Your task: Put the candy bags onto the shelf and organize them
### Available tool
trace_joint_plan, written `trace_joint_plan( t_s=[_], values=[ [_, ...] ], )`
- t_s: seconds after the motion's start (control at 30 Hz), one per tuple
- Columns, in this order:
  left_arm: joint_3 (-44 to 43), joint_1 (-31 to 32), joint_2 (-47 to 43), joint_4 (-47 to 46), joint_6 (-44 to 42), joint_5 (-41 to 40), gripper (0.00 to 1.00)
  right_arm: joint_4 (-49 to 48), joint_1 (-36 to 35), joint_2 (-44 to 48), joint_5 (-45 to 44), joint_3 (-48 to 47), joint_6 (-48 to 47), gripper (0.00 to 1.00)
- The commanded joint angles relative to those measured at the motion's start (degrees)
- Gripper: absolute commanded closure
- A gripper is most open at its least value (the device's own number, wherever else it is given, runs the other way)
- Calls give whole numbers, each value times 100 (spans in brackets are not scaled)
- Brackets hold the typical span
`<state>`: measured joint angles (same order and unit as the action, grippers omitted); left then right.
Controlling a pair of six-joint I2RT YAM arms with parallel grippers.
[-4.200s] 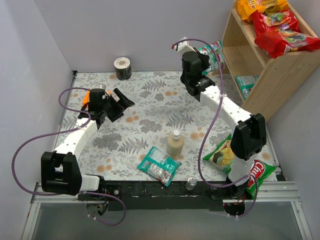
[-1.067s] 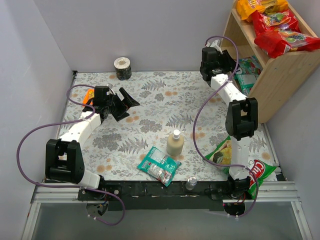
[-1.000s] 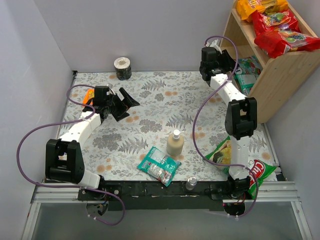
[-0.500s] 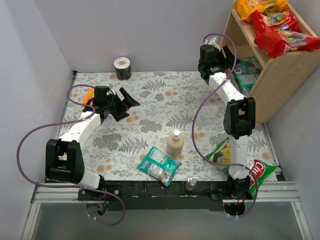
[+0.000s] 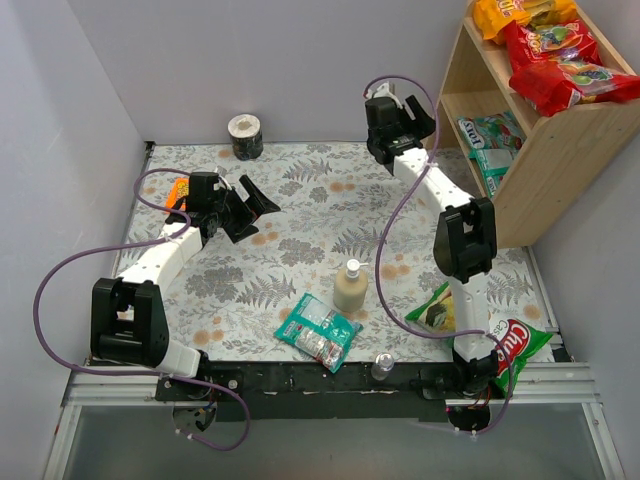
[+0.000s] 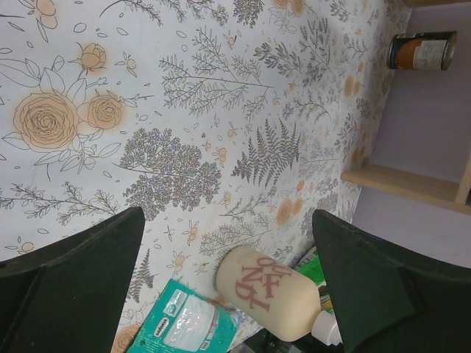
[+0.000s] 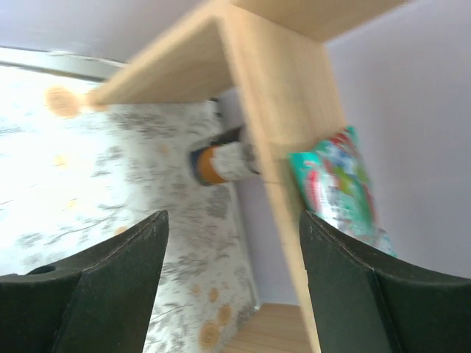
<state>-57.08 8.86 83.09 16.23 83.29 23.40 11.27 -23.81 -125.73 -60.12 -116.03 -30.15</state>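
The wooden shelf (image 5: 540,150) stands at the back right. On its top board lie an orange-yellow candy bag (image 5: 520,12) and two red ones (image 5: 548,42) (image 5: 575,85). Two teal bags (image 5: 490,130) (image 5: 495,165) rest on the lower board. A third teal bag (image 5: 317,332) lies on the table near the front and also shows in the left wrist view as the teal bag (image 6: 176,327). My right gripper (image 5: 418,122) hangs open and empty just left of the shelf. In its wrist view, the right gripper (image 7: 232,215) faces the shelf side panel (image 7: 272,110) and a teal bag (image 7: 338,176). My left gripper (image 5: 250,205) is open and empty at the left, seen as the left gripper (image 6: 228,213).
A beige pump bottle (image 5: 349,288) stands beside the loose teal bag. Green chip bags (image 5: 440,310) (image 5: 515,345) lie at the front right. A can (image 5: 245,135) sits at the back wall, a small orange packet (image 5: 178,190) by the left arm, and a small bottle (image 5: 382,365) at the front edge.
My right gripper opened and drew back leftward out of the shelf's lower board, leaving a teal bag there. The left arm stayed put.
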Motion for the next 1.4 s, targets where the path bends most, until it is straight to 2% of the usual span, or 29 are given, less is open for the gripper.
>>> trace_joint_plan(
  t_s=[0.0, 0.1, 0.2, 0.37, 0.57, 0.7, 0.8, 1.0, 1.13, 1.2, 1.37],
  values=[
    [-84, 28, -135, -32, -137, 25, 2, 776, -369, 409, 929, -323, 552, 21],
    [-75, 28, -170, -14, -146, -11, 2, 1611, -545, 584, 2027, -613, 1361, 22],
    [-5, 28, -196, -14, -137, -37, 2, 1914, -703, 909, 3302, -597, 1732, 23],
    [126, 36, -223, 29, -120, 15, 2, 1914, -1055, 1656, 5093, 183, 2056, 25],
    [373, 115, -363, 371, -418, 366, 2, 1424, -1090, 2711, 6238, 1529, 2961, 27],
    [496, 396, -232, 1083, -997, 666, 6, 1317, -1090, 3142, 6434, 2224, 3322, 28],
    [610, 791, -101, 1558, -1323, 692, 10, 1466, -1090, 3292, 6302, 2304, 3393, 28],
    [1269, 1135, -118, 1454, -1332, 771, 19, 1861, -1090, 3345, 6082, 2146, 3332, 29],
    [1427, 1460, 197, 1374, -1455, 807, 25, 1967, -1090, 3406, 6047, 2163, 3314, 29],
    [1454, 1662, 383, 1313, -1517, 868, 32, 2081, -1082, 3406, 6029, 2163, 3314, 30],
    [1402, 1864, 796, 1251, -1789, 974, 30, 2362, -1073, 3406, 5696, 2181, 3261, 31]
  ],
)
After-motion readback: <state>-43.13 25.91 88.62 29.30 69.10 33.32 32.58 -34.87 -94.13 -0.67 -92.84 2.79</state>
